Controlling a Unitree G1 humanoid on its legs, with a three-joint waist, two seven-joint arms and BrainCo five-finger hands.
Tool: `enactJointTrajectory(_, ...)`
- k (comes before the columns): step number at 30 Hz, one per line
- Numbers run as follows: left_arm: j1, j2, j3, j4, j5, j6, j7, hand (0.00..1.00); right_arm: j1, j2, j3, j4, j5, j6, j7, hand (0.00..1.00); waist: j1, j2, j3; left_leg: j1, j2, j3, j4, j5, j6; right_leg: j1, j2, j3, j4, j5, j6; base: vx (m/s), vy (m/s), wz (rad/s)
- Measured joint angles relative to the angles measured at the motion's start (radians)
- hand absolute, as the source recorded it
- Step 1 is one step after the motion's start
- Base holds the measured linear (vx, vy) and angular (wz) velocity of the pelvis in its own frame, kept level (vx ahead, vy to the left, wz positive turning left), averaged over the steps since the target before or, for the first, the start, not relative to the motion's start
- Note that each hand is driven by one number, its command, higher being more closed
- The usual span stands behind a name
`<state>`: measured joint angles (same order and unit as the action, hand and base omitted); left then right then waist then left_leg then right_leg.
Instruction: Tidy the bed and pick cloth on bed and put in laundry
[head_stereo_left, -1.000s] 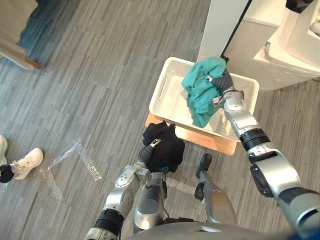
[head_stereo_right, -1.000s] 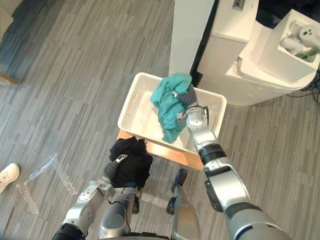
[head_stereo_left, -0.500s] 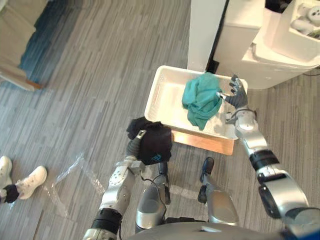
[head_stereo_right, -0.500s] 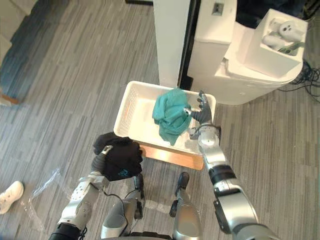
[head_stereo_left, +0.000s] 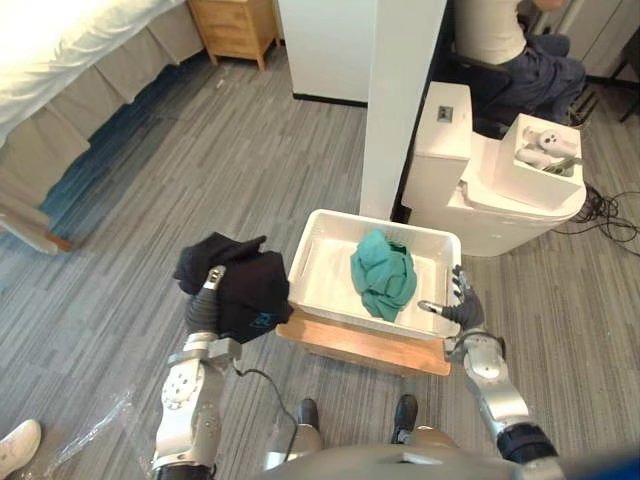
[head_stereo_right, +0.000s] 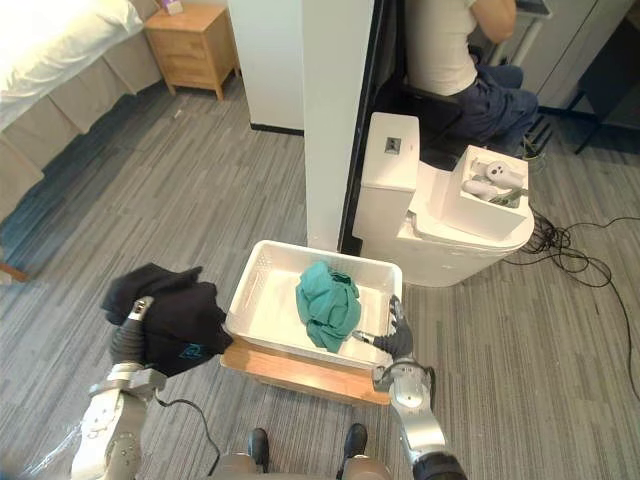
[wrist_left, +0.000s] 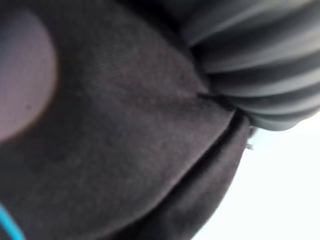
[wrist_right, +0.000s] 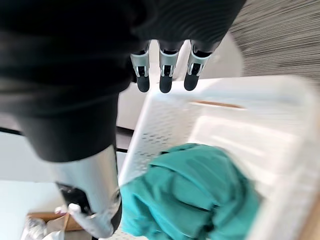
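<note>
Nearest, the left hand (head_stereo_left: 204, 308) is up with a black cloth (head_stereo_left: 245, 290) bundled over it, just beside the white basket (head_stereo_left: 320, 225); whether it clenches I cannot tell; the right hand (head_stereo_left: 462, 308), spread wide and holding nothing, is at the basket's near right rim; a teal cloth (head_stereo_left: 383, 275) lies inside; the bed (head_stereo_left: 60, 50) stands far left.

Left arm (head_stereo_left: 186, 400): silver-grey rounded shells are stacking in segments, with darker seams between them.
Left robot hand (head_stereo_left: 206, 306): a dark ribbed cover (wrist_left: 260, 65) is wrapping its back and wrist; a silver finger is showing above it.
Right arm (head_stereo_left: 492, 385): silver-grey shells are ending in a black ring lower down.
Right robot hand (head_stereo_left: 463, 308): dark ribbed covering is cladding its back.
Fingers (wrist_right: 165, 75): silver segments are ending in dark rounded tips.
Thumb (wrist_right: 95, 200): smooth silver metal is gleaming.
</note>
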<state>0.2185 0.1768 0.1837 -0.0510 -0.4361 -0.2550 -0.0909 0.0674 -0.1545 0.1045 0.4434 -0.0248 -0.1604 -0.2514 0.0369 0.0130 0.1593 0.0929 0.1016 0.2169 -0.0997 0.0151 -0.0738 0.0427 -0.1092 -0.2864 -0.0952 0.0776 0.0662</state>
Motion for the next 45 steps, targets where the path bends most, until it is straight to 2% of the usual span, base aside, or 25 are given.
enactJointTrajectory(1,-0.001,0.015,0.004,-0.056,0.000,-0.025,-0.021,1.00,0.041,0.000,-0.017,0.007,0.002,0.001,0.008,0.00,-0.010,0.003,-0.028,0.004,0.000,0.007,-0.002,-0.006,-0.002,0.001,0.000,0.004,0.000,-0.001,0.000,-0.02,0.007,-0.11)
enactJointTrajectory(3,-0.002,0.039,0.006,-0.098,-0.004,-0.041,-0.037,1.00,0.075,0.001,-0.030,0.007,0.002,0.001,0.010,0.00,-0.021,0.010,-0.053,0.017,0.002,0.027,-0.002,-0.009,0.000,0.004,0.002,0.021,0.000,0.000,0.000,0.01,0.008,-0.28)
enactJointTrajectory(4,-0.017,0.049,0.007,-0.117,-0.006,-0.042,-0.065,1.00,0.107,0.009,-0.051,0.006,0.005,0.000,0.011,0.00,-0.028,0.022,-0.075,0.032,0.003,0.046,-0.002,-0.014,0.000,0.009,0.003,0.036,0.000,0.000,0.000,0.02,0.007,-0.35)
enactJointTrajectory(8,-0.050,0.047,-0.035,-0.121,-0.004,-0.036,-0.111,1.00,0.181,0.045,-0.084,0.001,0.011,-0.003,0.017,0.00,-0.052,0.039,-0.111,0.072,0.012,0.110,-0.003,-0.038,-0.004,0.024,0.012,0.074,0.000,0.000,0.001,0.01,0.004,-0.29)
enactJointTrajectory(12,-0.056,0.043,-0.103,-0.121,0.024,-0.026,-0.122,1.00,0.242,0.078,-0.095,-0.050,0.011,-0.013,0.035,0.00,-0.078,0.030,-0.126,0.102,0.033,0.201,-0.002,-0.042,-0.009,0.032,0.024,0.104,0.000,0.000,0.000,0.00,-0.009,-0.25)
enactJointTrajectory(15,-0.056,0.032,-0.162,-0.120,0.035,-0.007,-0.118,1.00,0.258,0.077,-0.097,-0.083,0.011,-0.033,0.050,0.00,-0.086,0.025,-0.133,0.121,0.041,0.239,-0.001,-0.046,-0.020,0.029,0.037,0.138,0.000,0.003,-0.004,0.01,-0.011,-0.32)
enactJointTrajectory(20,-0.121,0.000,-0.235,-0.058,0.092,0.009,-0.063,1.00,0.289,0.078,-0.093,-0.103,0.011,-0.037,0.057,0.00,-0.100,0.034,-0.138,0.137,0.043,0.270,0.003,-0.043,-0.026,0.028,0.045,0.168,0.000,0.003,-0.004,0.01,-0.005,-0.19)
enactJointTrajectory(24,-0.189,-0.009,-0.270,-0.001,0.173,0.017,0.031,1.00,0.303,0.086,-0.090,-0.103,0.013,-0.037,0.076,0.00,-0.107,0.038,-0.140,0.138,0.043,0.293,0.003,-0.047,-0.030,0.016,0.049,0.190,0.000,0.005,-0.005,0.00,-0.007,-0.17)
enactJointTrajectory(28,-0.283,0.007,-0.302,0.158,0.249,0.072,0.139,1.00,0.323,0.085,-0.088,-0.105,0.096,-0.031,0.080,0.00,-0.116,0.036,-0.134,0.125,0.048,0.326,-0.003,-0.061,-0.043,-0.014,0.058,0.225,0.000,0.008,-0.010,-0.01,-0.020,-0.23)
enactJointTrajectory(30,-0.298,0.020,-0.303,0.190,0.263,0.087,0.152,1.00,0.325,0.082,-0.088,-0.105,0.120,-0.031,0.080,0.00,-0.131,0.032,-0.132,0.104,0.048,0.330,-0.003,-0.065,-0.038,-0.037,0.059,0.230,0.000,0.008,-0.010,-0.01,-0.020,-0.14)
enactJointTrajectory(32,-0.334,0.046,-0.311,0.242,0.273,0.106,0.165,1.00,0.323,0.072,-0.090,-0.105,0.141,-0.030,0.080,0.00,-0.139,0.033,-0.126,0.067,0.048,0.353,-0.003,-0.062,-0.040,-0.082,0.060,0.246,0.000,0.013,-0.014,-0.02,-0.031,-0.19)
enactJointTrajectory(34,-0.401,0.075,-0.319,0.304,0.272,0.131,0.179,1.00,0.309,0.061,-0.100,-0.105,0.167,-0.030,0.081,0.00,-0.156,0.027,-0.083,0.020,0.045,0.353,-0.002,-0.046,-0.043,-0.131,0.058,0.250,0.000,0.022,-0.013,-0.01,-0.037,-0.12)
enactJointTrajectory(35,-0.451,0.096,-0.337,0.352,0.272,0.144,0.180,1.00,0.287,0.059,-0.116,-0.100,0.182,-0.030,0.082,0.00,-0.166,0.024,-0.037,-0.001,0.044,0.354,0.003,-0.031,-0.036,-0.152,0.059,0.257,0.001,0.033,-0.016,0.00,-0.036,-0.05)
enactJointTrajectory(38,-0.511,0.114,-0.354,0.427,0.269,0.184,0.175,1.00,0.243,0.052,-0.139,-0.091,0.209,-0.038,0.081,0.00,-0.188,0.027,0.016,-0.029,0.036,0.365,0.004,-0.023,-0.034,-0.187,0.059,0.273,0.001,0.039,-0.018,0.02,-0.018,-0.17)
enactJointTrajectory(42,-0.567,0.118,-0.399,0.542,0.277,0.250,0.133,1.00,0.165,0.047,-0.136,-0.085,0.238,-0.077,0.081,0.00,-0.215,0.032,0.092,-0.042,0.036,0.384,0.054,-0.023,-0.034,-0.209,0.054,0.304,0.029,0.039,-0.019,0.04,-0.012,-0.14)
enactJointTrajectory(45,-0.577,0.118,-0.446,0.572,0.356,0.275,0.100,1.00,0.133,0.033,-0.132,-0.073,0.247,-0.091,0.083,0.00,-0.215,0.036,0.129,-0.051,0.037,0.408,0.085,-0.024,-0.033,-0.218,0.050,0.329,0.041,0.039,-0.019,0.01,-0.026,-0.13)
